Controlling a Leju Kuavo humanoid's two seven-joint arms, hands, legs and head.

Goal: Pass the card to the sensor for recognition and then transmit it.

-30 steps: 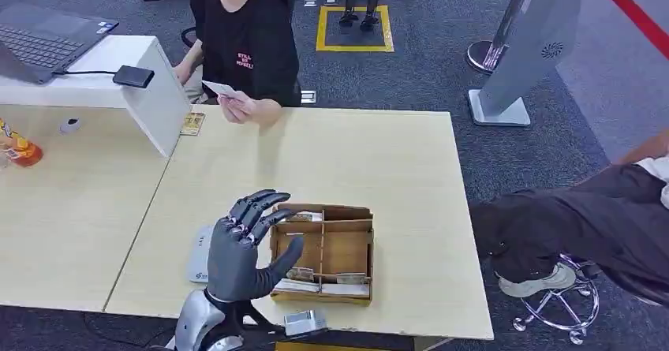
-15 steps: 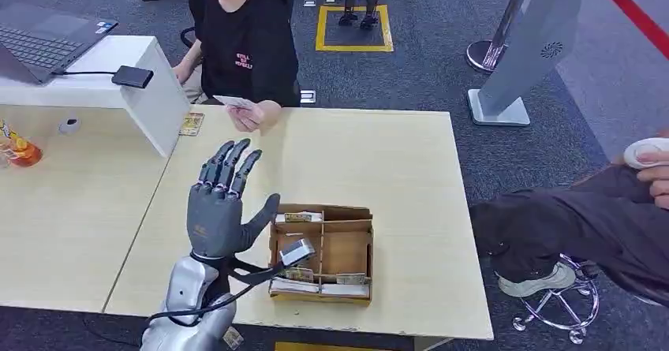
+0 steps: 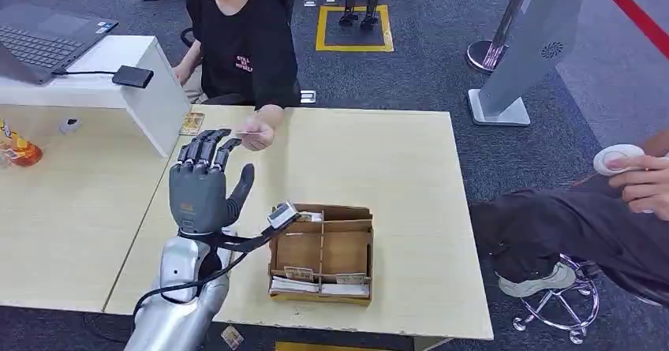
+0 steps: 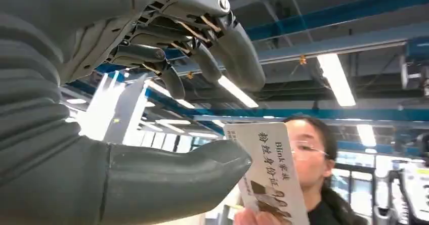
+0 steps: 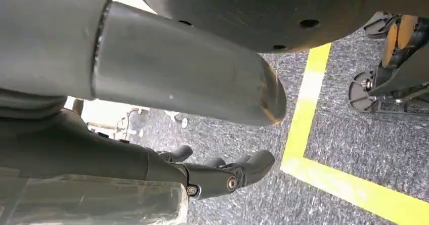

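Because your left robot hand (image 3: 201, 187) is spread wide and empty just short of the card (image 4: 270, 177) the person's hand (image 3: 259, 134) offers ahead of it, closing early could knock it onto the counter (image 3: 379, 154).

card (image 4: 270, 177) btm cut off by edge, laptop (image 3: 39, 43) cropped

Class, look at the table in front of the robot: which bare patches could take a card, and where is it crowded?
Bare: the table's right half, from the box to its far and right edges, and the strip between box and person. Crowded: near the left robot hand, where the person's hand holds a card, and the partitioned box itself.
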